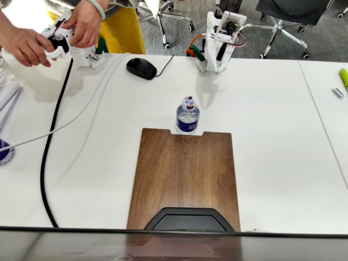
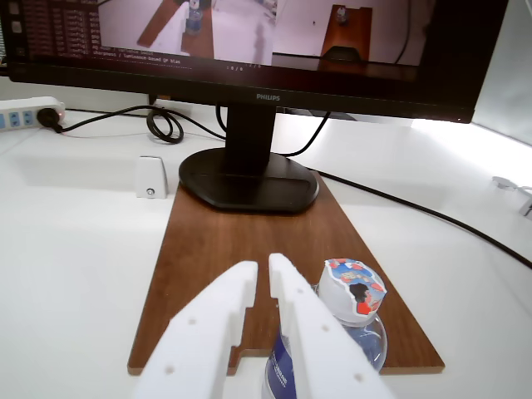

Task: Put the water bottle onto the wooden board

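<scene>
White desk [image 1: 272,141] carries the wooden board [image 1: 185,174], which lies lengthwise with a monitor base [image 1: 187,220] on its near end in the fixed view. The water bottle [image 1: 188,116] stands upright on the desk at the board's far short edge, in the small notch there. In the wrist view the jaws [image 2: 264,268] hover just left of the bottle's cap [image 2: 354,287], nearly clenched and grasping nothing.

Beyond my white table [image 1: 272,136] I see grey floor [image 1: 326,43] and wheeled office chairs [image 1: 283,16] in bright light.
</scene>
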{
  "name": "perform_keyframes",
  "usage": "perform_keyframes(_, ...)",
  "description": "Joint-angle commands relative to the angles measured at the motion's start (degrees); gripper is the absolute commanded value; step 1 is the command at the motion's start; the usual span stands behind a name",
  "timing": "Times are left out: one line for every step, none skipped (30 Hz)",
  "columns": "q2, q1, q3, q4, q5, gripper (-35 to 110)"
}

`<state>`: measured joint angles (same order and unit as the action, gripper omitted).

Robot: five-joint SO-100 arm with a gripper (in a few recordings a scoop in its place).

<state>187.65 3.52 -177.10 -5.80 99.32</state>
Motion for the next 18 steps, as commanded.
perform_keyframes(1.3,0.6,-0.8,-0.4,0.6,1)
perform_keyframes(1.3,0.6,-0.8,-0.4,0.6,1)
perform_keyframes(1.3,0.6,-0.8,-0.4,0.6,1)
perform_keyframes(1.3,0.6,-0.8,-0.4,0.6,1)
perform_keyframes(1.3,0.6,-0.8,-0.4,0.6,1)
perform_keyframes(1.3,0.6,-0.8,-0.4,0.6,1)
perform_keyframes(1.3,0.6,-0.8,-0.4,0.6,1)
perform_keyframes(1.3,0.6,-0.8,-0.4,0.6,1)
perform_keyframes(1.3,0.6,-0.8,-0.4,0.6,1)
perform_keyframes(1.3,0.6,-0.8,-0.4,0.6,1)
perform_keyframes(1.3,0.6,-0.8,-0.4,0.6,1)
perform_keyframes(1.3,0.6,-0.8,-0.4,0.6,1)
perform_keyframes(1.3,0.6,-0.8,-0.4,0.6,1)
perform_keyframes(1.3,0.6,-0.8,-0.4,0.6,1)
perform_keyframes(1.3,0.6,-0.8,-0.4,0.6,1)
perform_keyframes(1.3,0.6,-0.8,-0.2,0.6,1)
perform_keyframes(1.3,0.6,-0.8,0.1,0.6,1)
perform_keyframes(1.3,0.6,-0.8,0.5,0.6,1)
